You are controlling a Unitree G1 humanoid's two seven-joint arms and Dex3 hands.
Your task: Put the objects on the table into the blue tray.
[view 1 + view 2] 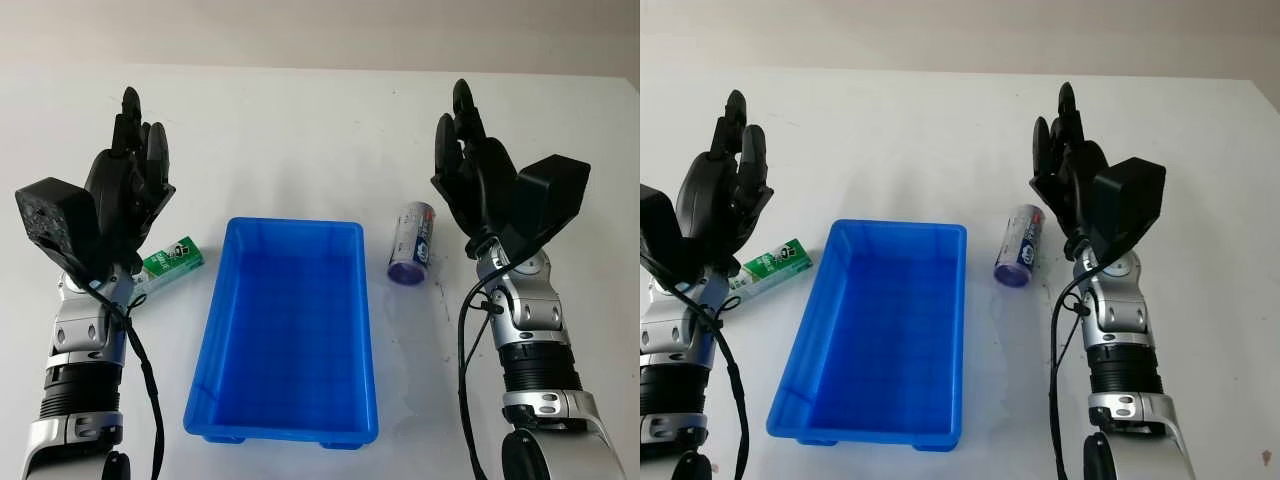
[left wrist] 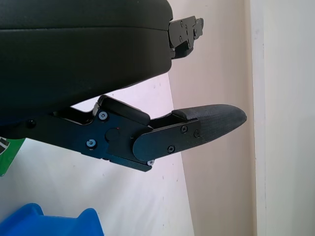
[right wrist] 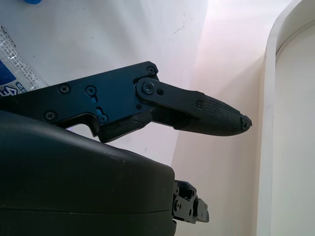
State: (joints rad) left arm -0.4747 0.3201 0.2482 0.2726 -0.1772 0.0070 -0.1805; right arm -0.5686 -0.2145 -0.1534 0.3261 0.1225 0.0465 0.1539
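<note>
A blue tray (image 1: pixel 222 330) stands in the middle of the white table with nothing in it. Left of the tray lies a green and white packet (image 1: pixel 172 258), partly hidden behind my left hand (image 1: pixel 135 150). That hand is raised above the table's left side, open and holding nothing. Right of the tray lies a white and blue can (image 1: pixel 412 243) on its side. My right hand (image 1: pixel 463 140) is raised just right of the can, open. The can's label edge (image 3: pixel 12 73) appears in the right wrist view, and the packet's green edge (image 2: pixel 7 155) in the left wrist view.
The white table (image 1: pixel 300 130) stretches behind the tray to a pale wall. A corner of the tray (image 2: pixel 44 223) is in the left wrist view.
</note>
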